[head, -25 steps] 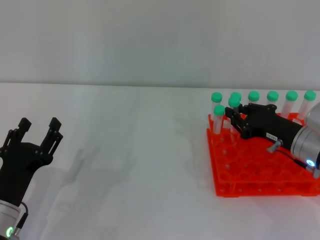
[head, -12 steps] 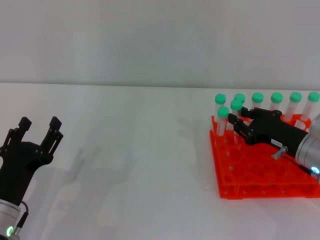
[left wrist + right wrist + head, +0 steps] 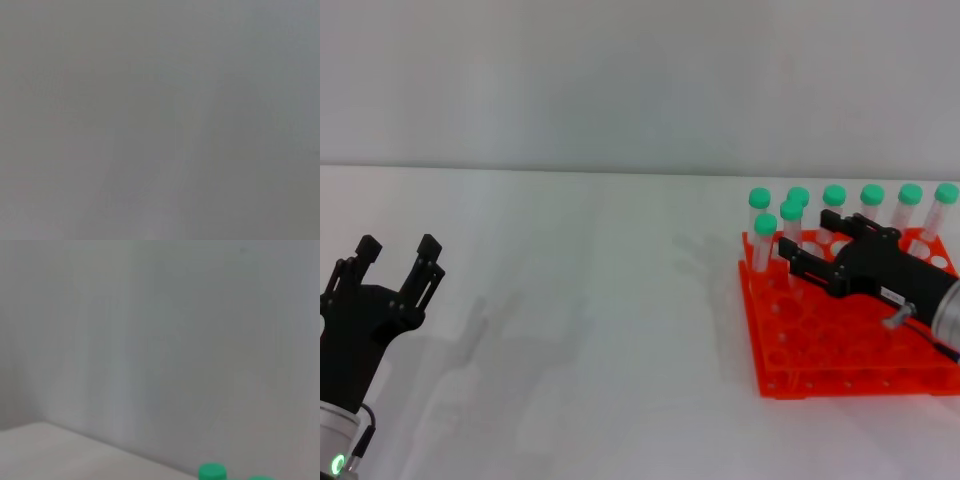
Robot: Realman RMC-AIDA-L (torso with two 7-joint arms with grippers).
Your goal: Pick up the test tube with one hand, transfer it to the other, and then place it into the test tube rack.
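Note:
The orange test tube rack stands at the right of the table. Several green-capped clear tubes stand upright in its far holes. One test tube stands in the second row, just ahead of my right gripper. That all-black gripper with the white label hovers over the rack, its fingers spread and empty, just clear of the tube. My left gripper is at the near left, open and empty, pointing level toward the back wall. The right wrist view shows only two green caps at its edge. The left wrist view shows nothing clear.
A second-row tube stands at the rack's left edge beside the placed one. A back row of tubes runs behind the right gripper. White table spreads between the two arms, with a pale wall behind.
The right gripper, shut on the tube a second ago, has opened and drawn back to the right. The tube stays standing in the rack. The rack shifted slightly right. The left arm has not moved.

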